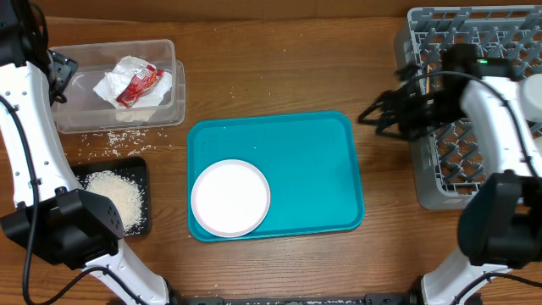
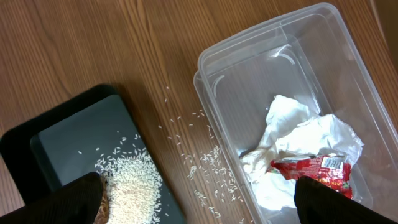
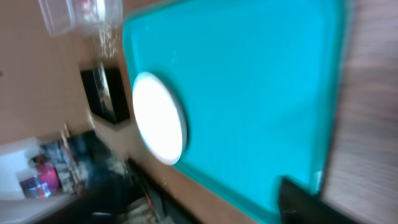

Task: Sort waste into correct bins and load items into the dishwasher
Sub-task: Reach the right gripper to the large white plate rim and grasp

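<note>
1. Table (image 1: 288, 68): wood top, carries everything below.
2. Rack (image 1: 432, 25): grey lattice, right of the teal tray and apart from it. Contents are hidden by the right arm.
3. Teal tray (image 1: 313, 161): mid-table, taken as landmark. It is bare except for the plate.
4. Tub (image 1: 169, 85): clear plastic, off the teal tray's far-left corner and not touching it.
5. Black tray (image 1: 127, 169): left of the teal tray's near half, with a narrow strip of table between them.
6. Plate (image 1: 230, 197): white, round, lying flat on the teal tray in its near-left corner. It looks empty.
7. Left gripper (image 2: 211, 202): over the table left of the teal tray, between tub and black tray. The jaws are wide apart and hold nothing.
8. Right gripper (image 1: 373, 119): above the table just past the teal tray's right edge, between it and the rack. The overhead view shows the fingers spread with nothing between them. The wrist view is too blurred to add anything.
9. Napkins (image 1: 114, 85): crumpled white paper inside the tub, far-left of the teal tray.
10. Rice (image 1: 114, 195): white heap on the black tray, left of the teal tray.
11. Wrapper (image 1: 140, 85): red and crinkled, in the tub, resting on the napkins.
12. Loose grains (image 1: 110, 140): scattered on the table between tub and black tray, left of the teal tray.
</note>
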Action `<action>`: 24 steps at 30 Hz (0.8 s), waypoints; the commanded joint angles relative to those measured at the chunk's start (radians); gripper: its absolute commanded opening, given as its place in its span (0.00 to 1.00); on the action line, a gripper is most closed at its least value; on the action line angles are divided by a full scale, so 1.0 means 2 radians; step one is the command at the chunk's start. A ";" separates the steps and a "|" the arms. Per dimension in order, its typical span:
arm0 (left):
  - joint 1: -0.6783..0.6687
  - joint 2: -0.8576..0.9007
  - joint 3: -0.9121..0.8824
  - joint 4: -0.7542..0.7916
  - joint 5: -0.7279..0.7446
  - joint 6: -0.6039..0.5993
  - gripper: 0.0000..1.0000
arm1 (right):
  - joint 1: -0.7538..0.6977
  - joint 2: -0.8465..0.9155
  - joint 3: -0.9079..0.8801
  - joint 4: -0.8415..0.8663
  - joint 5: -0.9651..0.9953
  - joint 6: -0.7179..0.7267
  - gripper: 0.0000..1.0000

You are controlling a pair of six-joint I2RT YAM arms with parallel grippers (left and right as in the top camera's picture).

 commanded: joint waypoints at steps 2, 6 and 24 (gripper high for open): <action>-0.002 -0.014 -0.002 0.000 -0.008 -0.010 1.00 | 0.098 -0.004 -0.031 0.008 0.000 -0.001 1.00; -0.002 -0.014 -0.002 0.000 -0.008 -0.010 1.00 | 0.185 -0.004 -0.079 0.101 0.024 0.110 1.00; -0.004 -0.014 -0.002 0.000 -0.008 -0.010 1.00 | 0.477 -0.003 -0.141 0.295 0.449 0.564 0.62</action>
